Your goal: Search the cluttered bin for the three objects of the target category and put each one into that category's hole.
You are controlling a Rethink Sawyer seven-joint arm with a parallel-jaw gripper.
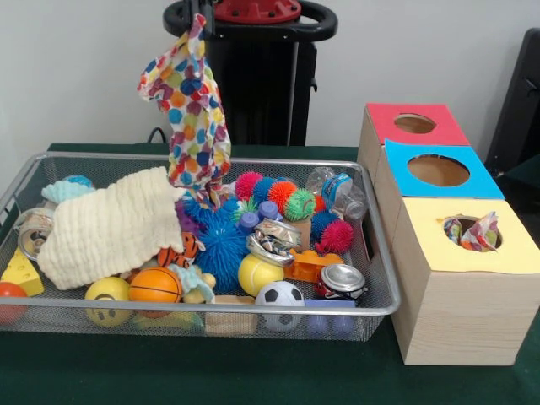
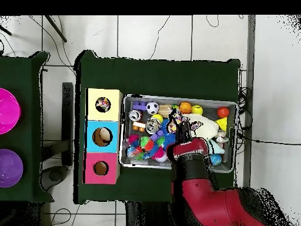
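A polka-dot cloth point(image 1: 190, 110) hangs in the air over the wire bin point(image 1: 253, 310). My gripper point(image 1: 201, 12), at the top edge of the front view, is shut on the cloth's upper corner. The cloth's lower end still reaches down among the spiky balls point(image 1: 287, 198). A similar patterned cloth point(image 1: 472, 232) sits in the hole of the yellow-topped box point(image 1: 439, 253). A cream waffle cloth point(image 1: 110, 224) lies spread over the bin's left part. From overhead, the gripper shows in front of the arm's red wrist, and the lifted cloth point(image 2: 174, 125) shows just beyond it.
The bin holds balls, crushed cans point(image 1: 342, 280), a plastic bottle point(image 1: 337, 190) and small toys. Right of it stand the blue-topped box point(image 1: 405, 156) and red-topped box point(image 1: 384, 118), each with an empty round hole. Two bowls point(image 2: 7, 110) sit on another table.
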